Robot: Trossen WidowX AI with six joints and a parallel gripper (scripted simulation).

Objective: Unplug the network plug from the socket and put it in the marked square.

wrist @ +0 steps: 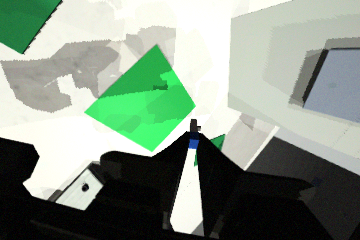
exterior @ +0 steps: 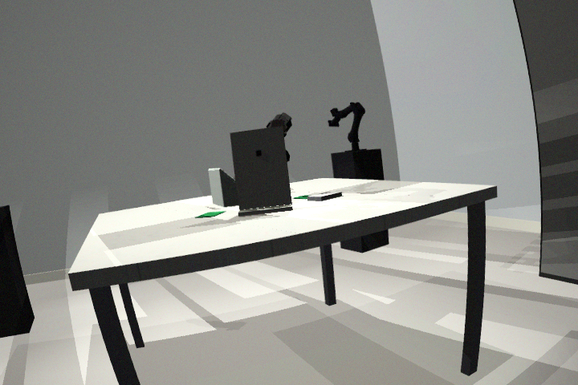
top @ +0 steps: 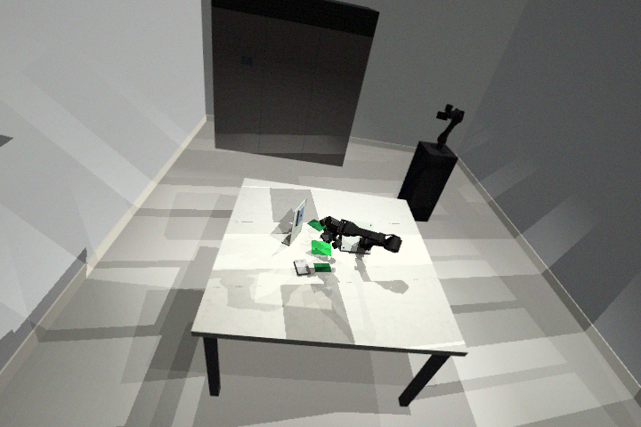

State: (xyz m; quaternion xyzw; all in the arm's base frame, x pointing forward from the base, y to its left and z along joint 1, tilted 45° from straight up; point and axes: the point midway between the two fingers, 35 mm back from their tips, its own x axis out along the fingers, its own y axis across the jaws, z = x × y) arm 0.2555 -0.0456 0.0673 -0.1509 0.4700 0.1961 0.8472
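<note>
Gripper (wrist: 193, 150) clamped on the plug (wrist: 193, 141), held over the table, out of the panel (top: 297, 220) near the far edge. Green marked square (wrist: 140, 97) lies on the table just ahead and below; plug's long axis points toward it.

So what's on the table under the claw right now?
In the wrist view a green square lies on the table ahead of and below the claw, which grips the blue-tipped plug. The claw's dark body hides whatever sits directly beneath it.
</note>
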